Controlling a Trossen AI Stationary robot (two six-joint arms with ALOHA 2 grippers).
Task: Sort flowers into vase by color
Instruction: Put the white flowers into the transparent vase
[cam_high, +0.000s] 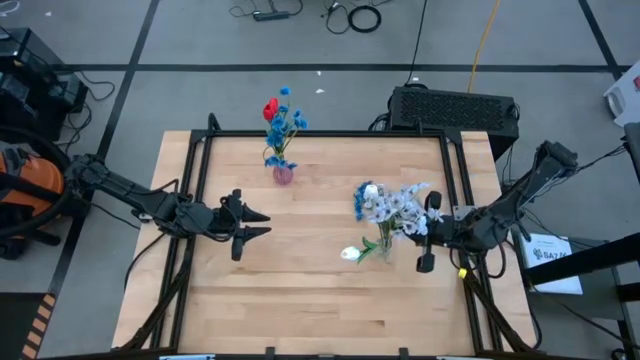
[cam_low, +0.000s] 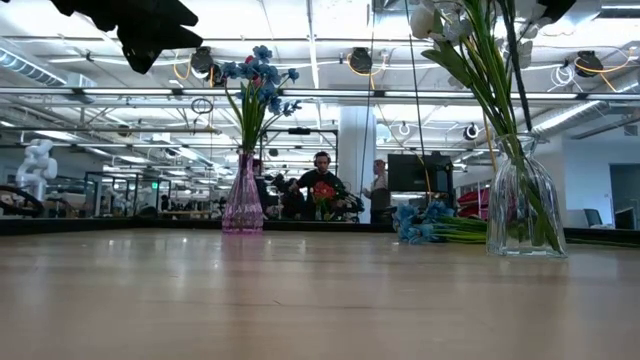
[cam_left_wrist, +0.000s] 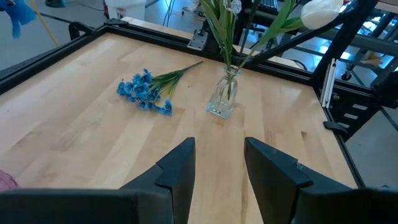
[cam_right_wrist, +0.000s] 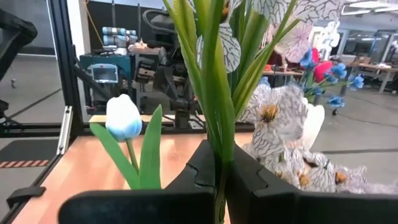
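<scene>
A pink vase (cam_high: 283, 173) near the table's far edge holds blue sprays (cam_high: 287, 120) and a red tulip (cam_high: 270, 108). A clear vase (cam_high: 385, 245) toward the right holds pale lavender-white sprays (cam_high: 400, 208) and a white tulip (cam_high: 350, 253) that leans out toward the left. One blue spray (cam_left_wrist: 146, 90) lies flat on the table just beyond the clear vase. My right gripper (cam_high: 408, 232) is at the clear vase's right side, shut on green stems. My left gripper (cam_high: 262, 224) hovers open over the table's left half, pointing right. My right gripper pinches green stems (cam_right_wrist: 219, 163) of the bunch above the clear vase between its two fingers (cam_right_wrist: 202, 171). It comes in level from the table's right, fingers across the stems. The stems stand upright and run down into the clear vase (cam_low: 523, 205).
A black metal frame (cam_high: 320, 135) borders the table. The bare wood in the near half and the middle (cam_high: 310, 290) has free room. A black box (cam_high: 455, 108) sits beyond the far edge. People show in the room behind (cam_low: 320, 185).
</scene>
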